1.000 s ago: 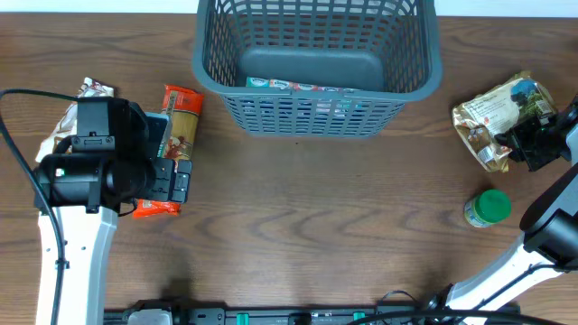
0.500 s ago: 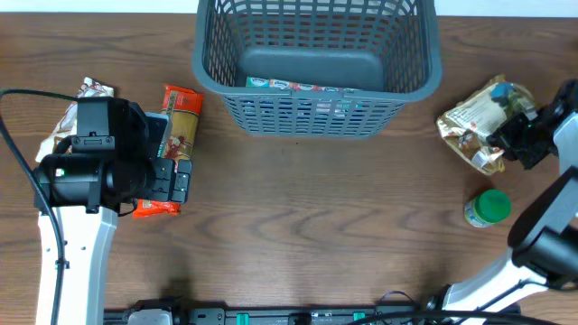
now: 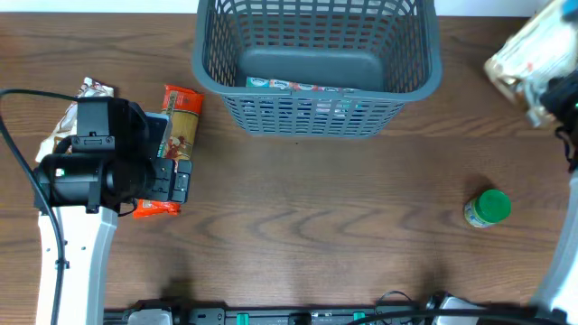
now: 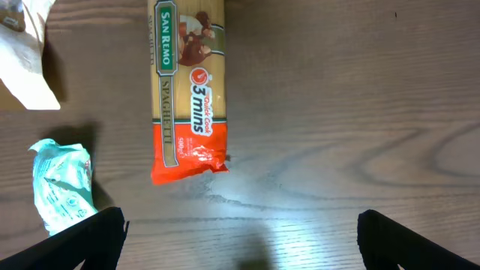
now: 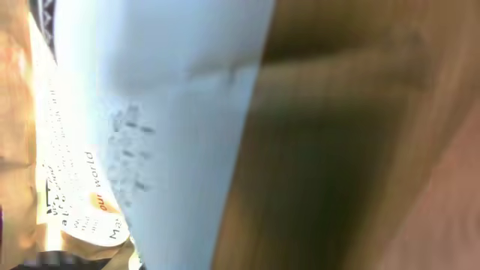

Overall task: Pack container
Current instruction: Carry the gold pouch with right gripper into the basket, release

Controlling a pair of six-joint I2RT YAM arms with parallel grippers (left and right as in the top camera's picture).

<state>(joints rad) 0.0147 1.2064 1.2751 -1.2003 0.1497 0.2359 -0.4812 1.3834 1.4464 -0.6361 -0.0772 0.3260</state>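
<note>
Right claw [image 3: 547, 88] tight around crinkly pouch [image 3: 524, 56], left claw [image 4: 240, 246] agape above glossy spaghetti packet [image 4: 187, 82].

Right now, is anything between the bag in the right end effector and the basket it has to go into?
Nothing visible. The right end effector holds the bag to the right of the container, with only bare table between them. The green-lidded jar stands nearer the front edge, off that path.

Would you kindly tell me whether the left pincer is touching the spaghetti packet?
Apart: the left wrist view shows bare table between the spaghetti packet and the open left pincer.
</note>
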